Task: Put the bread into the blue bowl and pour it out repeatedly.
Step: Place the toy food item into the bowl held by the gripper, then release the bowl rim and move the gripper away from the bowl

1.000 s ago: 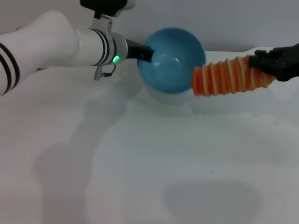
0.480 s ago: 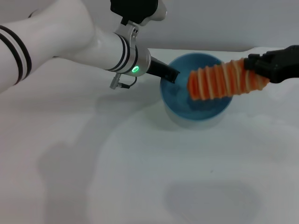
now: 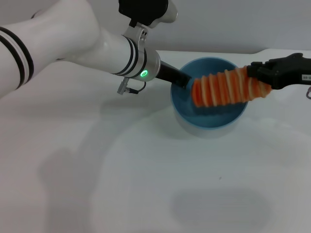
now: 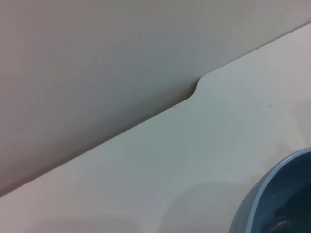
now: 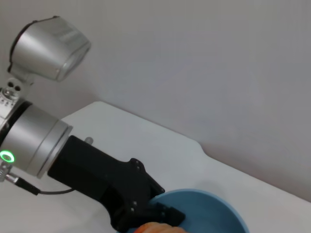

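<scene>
Orange-and-tan ridged bread [image 3: 226, 88] spans blue bowl [image 3: 210, 121].

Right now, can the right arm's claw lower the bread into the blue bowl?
Probably yes. The right claw holds the bread over the blue bowl, whose mouth faces up and looks empty. The left claw grips only the bowl's left rim, leaving the way free.

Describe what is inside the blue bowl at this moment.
In the blue bowl nothing can be seen lying. The bread, held by the right gripper, hangs across its mouth and hides part of the floor. The left gripper clamps the rim's left side.
</scene>
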Robot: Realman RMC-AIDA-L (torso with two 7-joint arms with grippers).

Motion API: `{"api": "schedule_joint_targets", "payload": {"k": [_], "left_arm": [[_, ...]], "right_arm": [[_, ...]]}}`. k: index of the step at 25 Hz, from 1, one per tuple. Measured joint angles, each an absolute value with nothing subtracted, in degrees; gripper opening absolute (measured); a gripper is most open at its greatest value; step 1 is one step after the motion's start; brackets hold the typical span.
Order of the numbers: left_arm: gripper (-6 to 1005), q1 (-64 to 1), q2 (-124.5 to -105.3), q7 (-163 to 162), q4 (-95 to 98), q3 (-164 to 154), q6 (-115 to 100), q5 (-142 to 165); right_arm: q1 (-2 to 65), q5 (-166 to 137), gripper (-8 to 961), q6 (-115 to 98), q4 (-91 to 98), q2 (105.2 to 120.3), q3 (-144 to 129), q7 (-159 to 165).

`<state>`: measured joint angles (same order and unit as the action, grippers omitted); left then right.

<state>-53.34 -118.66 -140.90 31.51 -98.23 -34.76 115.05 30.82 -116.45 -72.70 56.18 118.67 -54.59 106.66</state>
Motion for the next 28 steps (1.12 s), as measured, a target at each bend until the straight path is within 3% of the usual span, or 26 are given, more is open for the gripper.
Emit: {"api": "schedule_joint_targets", "payload": {"k": [7,13,15,21,28], "left_arm": [[-2,-53.0,-118.66,-141.2,31.6,-98.2,-34.3,115.0],[-1,-53.0,-118.67,-141.2,31.7,-98.0,-33.6,114.9],[-1,-52.9,-118.68,-141.2,31.5,-97.9,-32.7,114.9],[-2,-52.6,-118.3,-141.1,30.9,-98.1,-30.5,115.3],[-1,-56.7,-117.58,-147.7,25.3,-95.4,-34.8,121.1]], "right_arm": [[32.3,-116.3,106,-71.8,53.3,118.65,-54.6,105.8],[32.2,-114.2,164,-72.1,53.1,118.77,-54.6,104.4],[31.5,-112.4,414,-72.3,54.3,118.73,-54.3,104.4],[25.4,-104.4,656,-72.0,62.8,118.69,-52.1,104.4],[22.0,-102.7,679,-71.1,61.4,118.89,-46.3,99.4]]}}
